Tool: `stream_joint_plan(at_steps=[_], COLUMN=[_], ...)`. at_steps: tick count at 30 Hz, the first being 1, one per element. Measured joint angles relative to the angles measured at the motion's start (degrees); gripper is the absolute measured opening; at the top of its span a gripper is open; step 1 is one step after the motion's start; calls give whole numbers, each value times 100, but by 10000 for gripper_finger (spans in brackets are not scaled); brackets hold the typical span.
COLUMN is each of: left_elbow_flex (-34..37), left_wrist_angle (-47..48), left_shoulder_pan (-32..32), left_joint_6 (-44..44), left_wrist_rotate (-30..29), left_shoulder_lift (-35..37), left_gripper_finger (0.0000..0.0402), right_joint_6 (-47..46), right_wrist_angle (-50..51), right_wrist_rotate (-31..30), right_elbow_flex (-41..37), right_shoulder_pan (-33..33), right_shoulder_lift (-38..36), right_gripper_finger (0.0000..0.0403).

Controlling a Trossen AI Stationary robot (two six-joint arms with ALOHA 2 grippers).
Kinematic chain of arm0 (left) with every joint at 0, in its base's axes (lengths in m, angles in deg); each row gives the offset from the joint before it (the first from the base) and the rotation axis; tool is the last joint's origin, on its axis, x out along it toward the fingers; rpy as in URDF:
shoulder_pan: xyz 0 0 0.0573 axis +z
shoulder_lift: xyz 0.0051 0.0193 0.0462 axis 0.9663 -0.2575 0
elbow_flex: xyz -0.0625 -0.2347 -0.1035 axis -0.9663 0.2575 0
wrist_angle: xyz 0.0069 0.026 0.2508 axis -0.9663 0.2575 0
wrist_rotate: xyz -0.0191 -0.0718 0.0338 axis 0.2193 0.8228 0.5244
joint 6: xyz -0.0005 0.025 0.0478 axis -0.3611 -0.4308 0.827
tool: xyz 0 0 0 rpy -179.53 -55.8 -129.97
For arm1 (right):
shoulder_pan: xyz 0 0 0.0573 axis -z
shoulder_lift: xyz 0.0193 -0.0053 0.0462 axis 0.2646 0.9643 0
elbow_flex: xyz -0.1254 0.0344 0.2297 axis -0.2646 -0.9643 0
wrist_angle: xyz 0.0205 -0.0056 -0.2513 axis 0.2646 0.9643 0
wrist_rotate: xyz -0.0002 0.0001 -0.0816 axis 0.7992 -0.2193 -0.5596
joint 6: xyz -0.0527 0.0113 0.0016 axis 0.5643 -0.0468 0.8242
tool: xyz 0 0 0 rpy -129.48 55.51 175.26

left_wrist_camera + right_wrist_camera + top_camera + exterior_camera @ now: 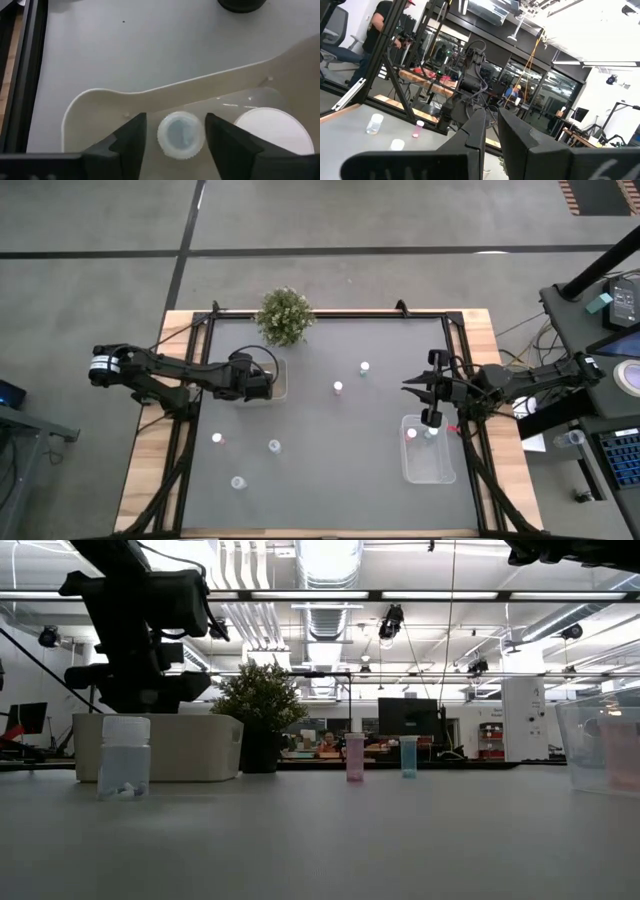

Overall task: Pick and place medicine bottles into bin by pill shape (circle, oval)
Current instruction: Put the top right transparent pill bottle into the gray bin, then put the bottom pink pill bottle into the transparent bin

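My left gripper (pixel 177 145) is open over the cream bin (pixel 279 379) at the table's left, beside the potted plant. A small bottle with a clear ribbed cap (pixel 181 135) stands in that bin between the fingers, with a gap on each side. Beside it in the bin is a wider white cap (pixel 272 131). My right gripper (pixel 491 131) is shut and holds nothing, raised at the right near the clear bin (pixel 428 465), which holds two bottles (pixel 410 433). Several more bottles stand loose on the table (pixel 338 387).
The potted plant (pixel 285 315) stands at the far edge beside the cream bin. Loose bottles stand at mid table (pixel 364 367) and near the left front (pixel 216 438), (pixel 274 445), (pixel 238 482). Black frame rails run along both table sides. A person shows in the room behind (pixel 380 25).
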Motion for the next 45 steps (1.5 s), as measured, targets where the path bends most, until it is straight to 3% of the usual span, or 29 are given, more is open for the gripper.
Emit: stream_joint_plan(at_steps=[6,16,24,34,41,45], left_elbow_flex=[-2,-277,-648,-1278,-1713,-1803], left_wrist_angle=[70,324,528,691,498,-176], left_shoulder_pan=[0,0,0,-181,-687,-1087], left_joint_6=[40,455,914,1534,2193,2939], left_wrist_rotate=[10,73,601,2041,2234,2230], left_shoulder_lift=[0,284,656,1047,944,944], left_gripper_finger=[226,230,231,231,231,231], right_joint_6=[0,9,23,12,-84,-277], right_wrist_angle=[0,0,2,-2,1,16], right_wrist_rotate=[-1,-1,1,-1,-11,-175], right_elbow_flex=[0,0,0,0,7,81], right_shoulder_pan=[0,0,0,0,0,0], right_shoulder_lift=[0,0,4,2,3,123], right_gripper_finger=[38,38,38,38,38,38])
